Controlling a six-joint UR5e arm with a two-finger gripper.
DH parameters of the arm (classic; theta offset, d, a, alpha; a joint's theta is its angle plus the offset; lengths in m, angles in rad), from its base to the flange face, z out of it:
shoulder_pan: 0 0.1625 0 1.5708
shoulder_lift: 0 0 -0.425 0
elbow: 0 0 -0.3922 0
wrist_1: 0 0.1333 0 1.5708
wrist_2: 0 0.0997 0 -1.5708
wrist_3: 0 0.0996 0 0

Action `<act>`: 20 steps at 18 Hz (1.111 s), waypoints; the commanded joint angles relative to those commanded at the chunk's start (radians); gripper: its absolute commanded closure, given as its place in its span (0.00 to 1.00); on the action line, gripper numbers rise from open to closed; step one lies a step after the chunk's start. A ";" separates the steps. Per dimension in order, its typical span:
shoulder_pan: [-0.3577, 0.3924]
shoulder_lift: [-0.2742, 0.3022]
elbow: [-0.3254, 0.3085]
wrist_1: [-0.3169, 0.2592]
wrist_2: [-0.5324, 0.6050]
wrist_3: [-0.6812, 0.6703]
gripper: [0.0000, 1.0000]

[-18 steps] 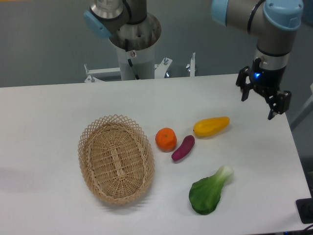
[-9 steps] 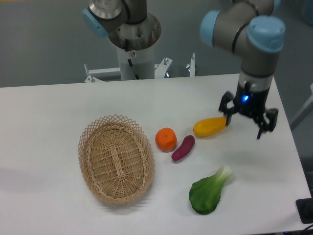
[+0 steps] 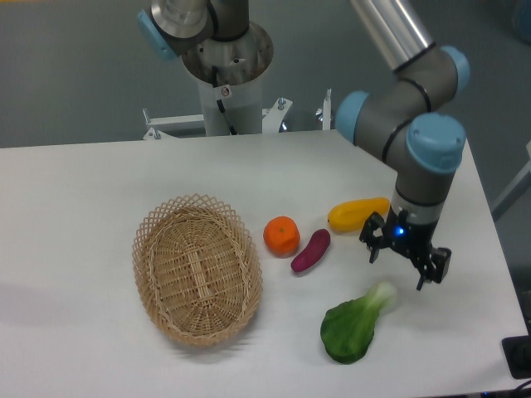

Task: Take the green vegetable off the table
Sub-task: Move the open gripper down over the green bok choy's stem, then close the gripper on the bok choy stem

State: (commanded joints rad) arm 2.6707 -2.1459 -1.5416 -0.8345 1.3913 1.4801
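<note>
Hand [image 3: 404, 265] moved down-left, now open just above green veg [image 3: 352, 326] stem.

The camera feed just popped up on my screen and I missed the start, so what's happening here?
The robot arm's two-finger gripper hangs open just above the pale stem end of the green leafy bok-choy-like vegetable, which lies untouched on the white table. A yellow oblong fruit, purple eggplant-like piece, orange and empty wicker basket sit nearby.

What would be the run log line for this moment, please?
phase: approach | pincer: open, above stem of green vegetable, no contact | vegetable: on table, not grasped
</note>
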 joint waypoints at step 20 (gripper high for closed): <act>-0.045 -0.060 -0.021 0.063 0.068 -0.004 0.10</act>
State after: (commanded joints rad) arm 2.6262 -2.2058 -1.5631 -0.7717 1.4588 1.4757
